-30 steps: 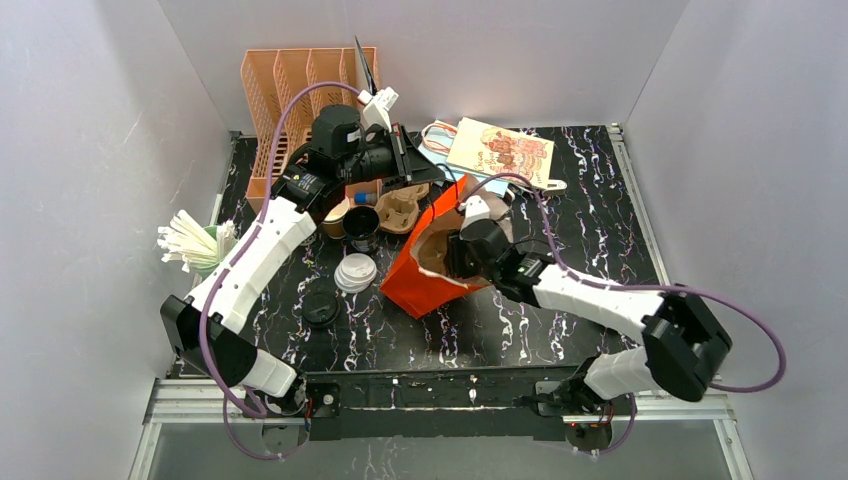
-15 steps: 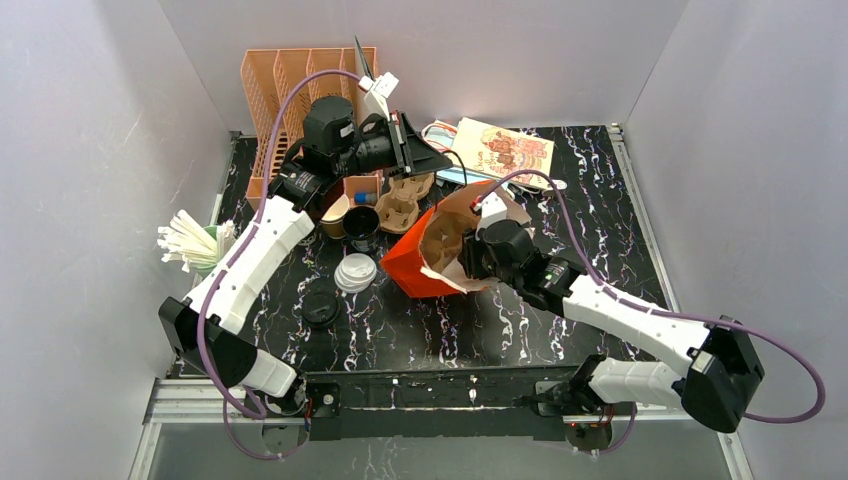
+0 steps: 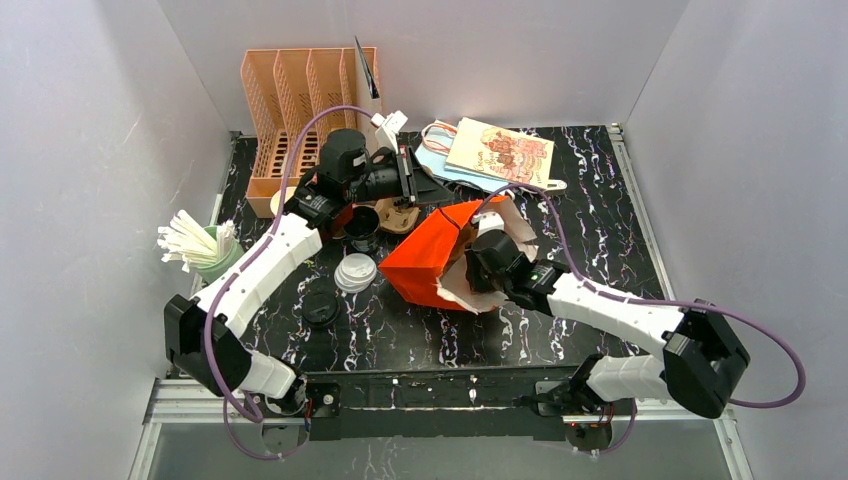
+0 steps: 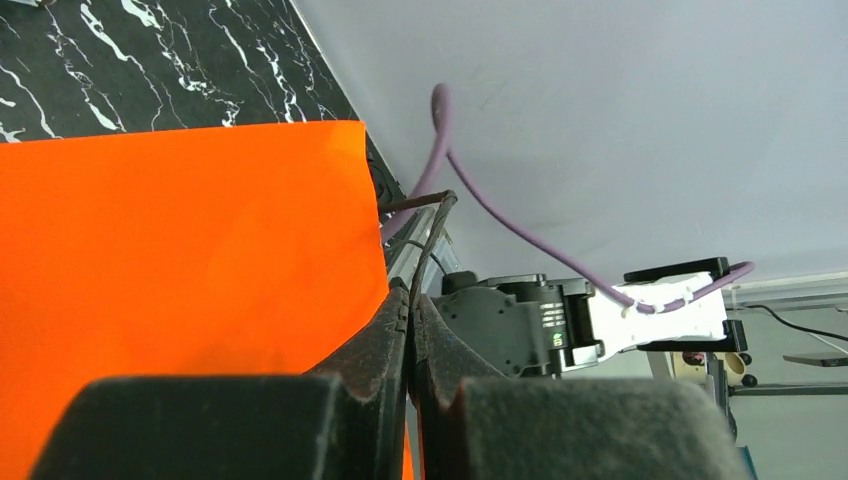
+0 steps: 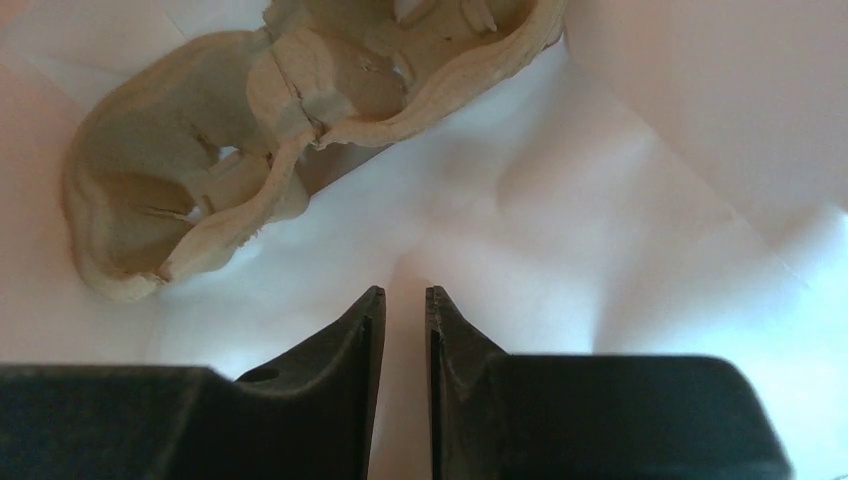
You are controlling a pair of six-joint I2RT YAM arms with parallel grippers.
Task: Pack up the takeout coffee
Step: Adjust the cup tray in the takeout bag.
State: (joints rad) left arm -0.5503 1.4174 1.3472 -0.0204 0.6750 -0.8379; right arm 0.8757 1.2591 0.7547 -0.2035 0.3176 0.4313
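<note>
The orange paper bag (image 3: 425, 255) lies tipped on the black table, its white-lined mouth facing right. My left gripper (image 4: 410, 295) is shut on the bag's dark cord handle (image 4: 432, 225), up at the bag's far edge (image 3: 440, 197). My right gripper (image 5: 403, 295) reaches into the bag's mouth (image 3: 478, 275), jaws a narrow gap apart with nothing between them. Ahead of it, a pulp cup carrier (image 5: 250, 130) rests on the bag's white lining (image 5: 600, 200). The takeout coffee does not show; my left arm covers the spot beside the black cup (image 3: 362, 225).
A stack of white lids (image 3: 355, 272) and a black lid (image 3: 320, 308) lie left of the bag. A cup of straws (image 3: 195, 245) stands at the left edge. An orange file rack (image 3: 300, 80) and a booklet (image 3: 500, 150) sit at the back.
My left gripper has swung down and right with the handle, tipping the bag's mouth toward the right. My right gripper has stayed in the mouth and its jaws have narrowed.
</note>
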